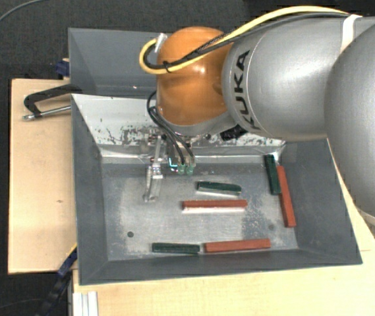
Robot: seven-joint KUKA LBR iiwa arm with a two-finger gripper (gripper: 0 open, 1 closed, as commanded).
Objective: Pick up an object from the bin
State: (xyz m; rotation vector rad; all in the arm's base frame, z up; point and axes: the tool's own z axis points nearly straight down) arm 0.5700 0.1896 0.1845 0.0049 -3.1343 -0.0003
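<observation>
Nearest candidate: short dark green stick (219,187), flat on the floor of the bin (108,229) close to centre, long axis running 9 to 3 o'clock, a pale edge along its lower side. Slim, straight-sided, looks rigid; judged easy to pinch across the narrow width, poor along the length. Just at its 6 o'clock, parted by a thin gap, lies a longer red-and-white stick (213,205), parallel to it. Pincer (152,191) hangs low over bare floor at the green stick's 9 o'clock, near but not over it, with nothing seen in its grip. Open or closed: cannot tell, since the orange cover (190,78) and wrist hide too much. Step in hand, as judged: approach, no object taken yet. To do it well: shift toward 3 o'clock until centred over the stick's middle, set the closing line across its width (12 to 6), come straight down, and keep clear of the red-and-white neighbour so the two are not pinched together or nudged. Farther out: bottom green stick (175,248) and bottom red stick (237,245) end to end along the 6 o'clock wall; side green stick (271,174) and side red stick (286,199) side by side near the 3 o'clock wall, running roughly 12 to 6.
</observation>
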